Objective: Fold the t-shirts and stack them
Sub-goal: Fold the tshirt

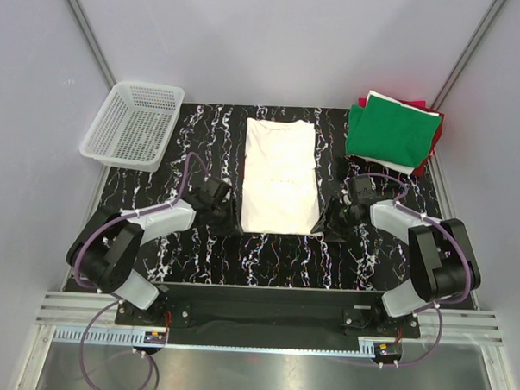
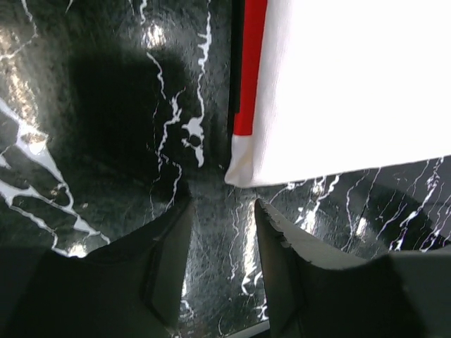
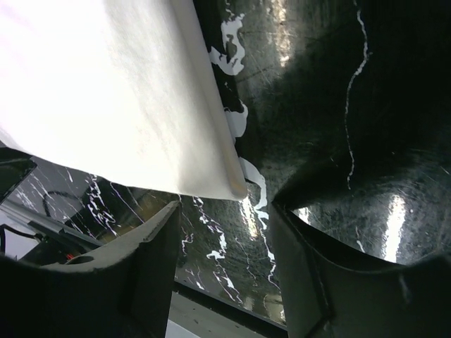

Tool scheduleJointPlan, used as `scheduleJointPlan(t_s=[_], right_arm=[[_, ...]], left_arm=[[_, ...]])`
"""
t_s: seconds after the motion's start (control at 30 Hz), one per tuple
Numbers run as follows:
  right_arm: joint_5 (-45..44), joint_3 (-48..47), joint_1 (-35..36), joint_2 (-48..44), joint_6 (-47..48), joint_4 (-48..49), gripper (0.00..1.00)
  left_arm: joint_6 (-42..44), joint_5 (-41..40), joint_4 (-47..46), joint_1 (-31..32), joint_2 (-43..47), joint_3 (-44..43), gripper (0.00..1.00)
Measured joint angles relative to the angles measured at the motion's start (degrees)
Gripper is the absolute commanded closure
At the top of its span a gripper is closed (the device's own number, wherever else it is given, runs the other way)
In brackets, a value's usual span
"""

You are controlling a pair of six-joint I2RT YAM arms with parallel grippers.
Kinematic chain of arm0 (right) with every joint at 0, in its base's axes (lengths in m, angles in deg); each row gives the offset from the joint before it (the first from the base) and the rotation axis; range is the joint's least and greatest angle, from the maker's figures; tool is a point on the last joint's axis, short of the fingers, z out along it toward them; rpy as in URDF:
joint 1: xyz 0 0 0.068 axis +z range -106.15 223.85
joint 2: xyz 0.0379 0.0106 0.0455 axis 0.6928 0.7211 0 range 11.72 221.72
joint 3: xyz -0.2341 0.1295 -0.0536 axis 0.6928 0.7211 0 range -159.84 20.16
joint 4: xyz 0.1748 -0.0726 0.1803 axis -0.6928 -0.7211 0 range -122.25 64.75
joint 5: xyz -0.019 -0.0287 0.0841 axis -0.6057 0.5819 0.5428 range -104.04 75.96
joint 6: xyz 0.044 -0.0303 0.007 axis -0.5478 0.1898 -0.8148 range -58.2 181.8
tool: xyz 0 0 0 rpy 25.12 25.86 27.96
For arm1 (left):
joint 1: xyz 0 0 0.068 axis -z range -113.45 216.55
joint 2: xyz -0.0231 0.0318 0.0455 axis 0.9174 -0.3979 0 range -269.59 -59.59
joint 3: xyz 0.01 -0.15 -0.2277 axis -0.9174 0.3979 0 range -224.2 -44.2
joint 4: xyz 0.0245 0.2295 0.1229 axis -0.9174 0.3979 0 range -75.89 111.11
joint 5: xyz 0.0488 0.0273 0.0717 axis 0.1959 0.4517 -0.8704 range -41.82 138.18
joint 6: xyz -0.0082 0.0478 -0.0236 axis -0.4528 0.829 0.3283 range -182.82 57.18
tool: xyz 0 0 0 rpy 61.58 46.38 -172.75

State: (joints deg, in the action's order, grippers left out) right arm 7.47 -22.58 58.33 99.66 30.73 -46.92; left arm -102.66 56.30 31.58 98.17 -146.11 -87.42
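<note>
1. At the far left of the table sits a white mesh basket, set at a slight angle, well apart from the shirts.
2. The left arm reaches inward and low. Its jaws stand open with only bare table between them, just short of the near left corner of the cream t-shirt. I cannot tell whether they touch it.
3. The cream t-shirt lies flat in the middle of the table, folded into a long narrow rectangle. Its long axis runs from the near edge toward the far wall, and one short end faces the arms. In the left wrist view a red band shows along its left side edge.
4. The right arm mirrors the left. Its jaws are also open and hold nothing, poised at the near right corner of the cream t-shirt.
5. At the far right corner lies a stack of folded shirts, turned slightly askew. The green t-shirt is on top, the red t-shirt peeks out behind it, and a white t-shirt shows at its near edge.
6. The table is glossy black with white marble veining. Plain pale walls enclose it, with metal frame posts rising at the corners.
</note>
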Motion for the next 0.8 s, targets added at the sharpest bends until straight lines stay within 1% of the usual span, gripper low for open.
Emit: scheduleJointPlan(t_s=[0.2,0.23,0.4,0.5,0.57,0.63,0.67,0.73,0.77,0.8], right_arm=[[1.6,0.0,0.0,1.3,-0.1,2.4,0.46],[1.7,0.0,0.0,1.4,-0.1,2.6,0.49],[1.7,0.0,0.0,1.7,0.0,3.1,0.52],[1.7,0.0,0.0,2.0,0.0,3.3,0.57],[1.7,0.0,0.0,2.3,0.0,3.5,0.6],[1.7,0.0,0.0,2.4,0.0,3.5,0.62],[1.7,0.0,0.0,2.5,0.0,3.5,0.62],[1.7,0.0,0.0,2.6,0.0,3.7,0.67],[1.7,0.0,0.0,2.7,0.0,3.7,0.7],[1.7,0.0,0.0,2.9,0.0,3.8,0.76]], left_arm=[[-0.8,0.3,-4.4,0.0,-1.4,0.5,0.56],[-0.8,0.3,-5.2,0.0,-1.5,0.7,0.56],[-1.2,0.7,-8.3,0.0,-2.6,0.7,0.58],[-1.4,0.9,-10.4,0.0,-3.1,1.0,0.58],[-1.9,1.1,-12.0,-0.1,-3.2,1.6,0.61],[-2.3,1.2,-13.7,-0.1,-3.2,2.4,0.64],[-2.6,1.2,-14.6,-0.1,-3.2,2.9,0.7],[-2.9,1.3,-16.1,-0.1,-3.2,3.7,0.74],[-3.3,1.5,-16.8,-0.1,-3.2,4.2,0.8],[-3.6,1.6,-17.5,-0.2,-3.2,4.7,0.84]])
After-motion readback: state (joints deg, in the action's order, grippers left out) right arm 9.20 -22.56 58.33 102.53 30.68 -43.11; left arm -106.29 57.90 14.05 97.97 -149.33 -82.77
